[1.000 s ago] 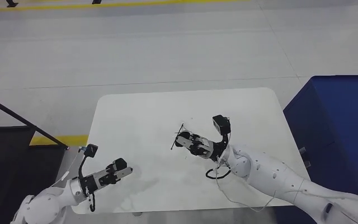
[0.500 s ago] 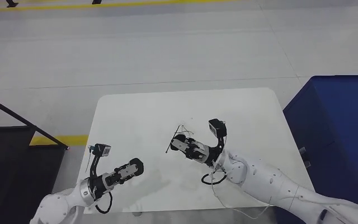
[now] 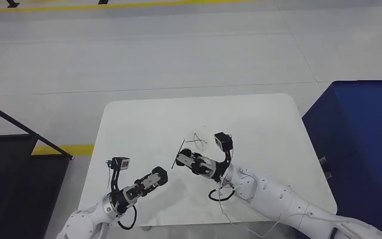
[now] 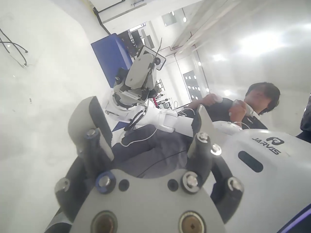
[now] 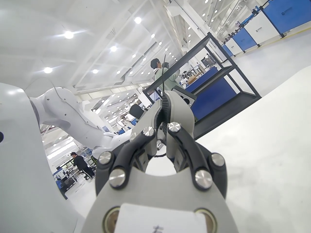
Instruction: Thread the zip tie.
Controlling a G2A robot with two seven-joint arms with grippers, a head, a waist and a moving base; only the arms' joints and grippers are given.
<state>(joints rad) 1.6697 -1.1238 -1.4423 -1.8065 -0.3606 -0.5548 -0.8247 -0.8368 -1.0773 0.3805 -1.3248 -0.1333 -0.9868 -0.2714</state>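
Thin black plastic zip tie [image 5: 164, 86] pinched between the closed fingers of the right gripper [image 3: 181, 158], held above the smooth white table [image 3: 262, 119] near its middle, slender tail poking out straight. Left gripper [image 4: 148, 116] near, flat pads spread, empty. Probably pre-threading: next, catching the free end, then lining up tip and head. Spare ties [image 3: 196, 141] lying loose just beyond.

White table [image 3: 266, 117], rectangular, rounded corners, plain matte top. Also seen from the wrist views as a pale flat surface [image 4: 41, 27] [image 5: 257, 132].

Lying directly on it: loose black zip ties [image 3: 196, 141] [image 4: 12, 46], a small cluster, thin strands crossing one another, flat on the top, just off centre toward 11 o'clock. Tiny dark fleck [image 4: 30, 100] near them, too small to identify.
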